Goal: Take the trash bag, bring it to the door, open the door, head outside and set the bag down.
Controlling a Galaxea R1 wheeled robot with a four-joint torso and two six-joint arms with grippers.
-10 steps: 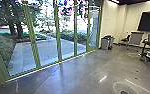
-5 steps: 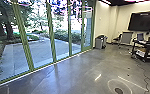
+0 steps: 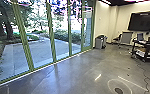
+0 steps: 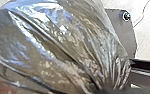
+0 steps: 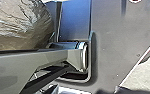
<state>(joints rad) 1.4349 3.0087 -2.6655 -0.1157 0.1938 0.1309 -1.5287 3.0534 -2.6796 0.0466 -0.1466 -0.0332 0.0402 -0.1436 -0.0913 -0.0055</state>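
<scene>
The left gripper (image 4: 113,88) is closed on the gathered neck of a shiny, see-through, grey-brown plastic trash bag (image 4: 53,50), whose folds draw tightly together there. The bag is full and rounded, and is also seen in the right wrist view, near the robot's dark body. How the right gripper stands, I cannot tell.

Beyond, in the head view, is a tall glass wall with green upright frames (image 3: 51,37), the landmark here. In front of it lies a smooth, shiny grey floor (image 3: 66,75). Behind its glass are a pale paved yard (image 3: 38,53), green shrubs and dark tree trunks (image 3: 8,30). Near its far right end stands a grey bin with a dark top (image 3: 99,43). Well to its right are a black cart (image 3: 145,47) bearing a laptop (image 3: 140,37), and a wide black screen (image 3: 141,21) on a cream wall.
</scene>
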